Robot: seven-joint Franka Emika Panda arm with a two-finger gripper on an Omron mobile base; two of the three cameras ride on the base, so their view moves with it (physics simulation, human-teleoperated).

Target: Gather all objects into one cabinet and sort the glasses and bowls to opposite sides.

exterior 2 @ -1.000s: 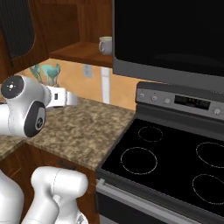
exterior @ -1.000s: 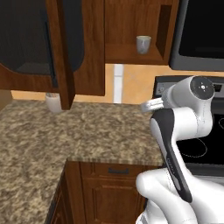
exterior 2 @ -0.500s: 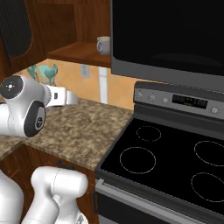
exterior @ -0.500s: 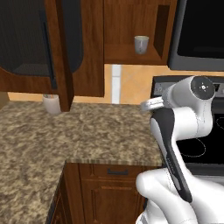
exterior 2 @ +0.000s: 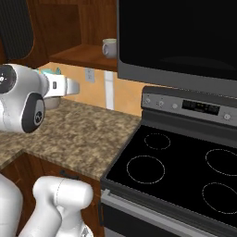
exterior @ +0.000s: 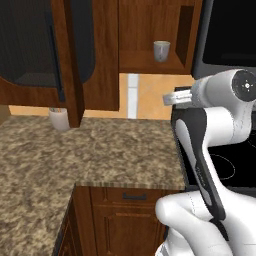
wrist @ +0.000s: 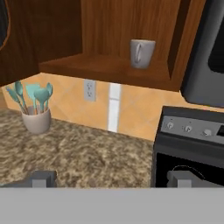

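**Inspector:** Kitchen corner: speckled granite counter (exterior: 100,150), tan backsplash, black stove (exterior 2: 185,171) to the right, dark wooden wall cabinets above. Start at your fingers. Both dark fingertips (wrist: 43,178) show at the bottom of the hand view, set wide apart with nothing between them. The gripper (wrist: 111,180) is empty and hangs over the counter's edge beside the stove.

**Operator:** Where does the cup lie from there?

**Inspector:** Ahead of you and above. The pale grey-beige mug (wrist: 141,53) stands upright on the open cabinet's (exterior: 187,37) shelf, near the cabinet's right wall, just beside the dark microwave (exterior 2: 176,37). Its long axis runs vertical, and the handle faces out toward you, slightly to the left. It is well apart from the fingers; in my judgement you must raise the hand and reach forward before any grasp. You have one arm, so no choice of side arises.

**Operator:** Count of items?

**Inspector:** One mug. No bowls and no second cup can be confirmed from these views. One white utensil pot (wrist: 36,119) with teal utensils stands on the counter against the backsplash to the left; it is not part of your task. One cabinet door (exterior: 55,45) with a mesh panel and black bar handle stands swung open at the left.

**Operator:** Risk?

**Inspector:** The cabinet wall and microwave flank the mug closely on its right. Approach from the left.
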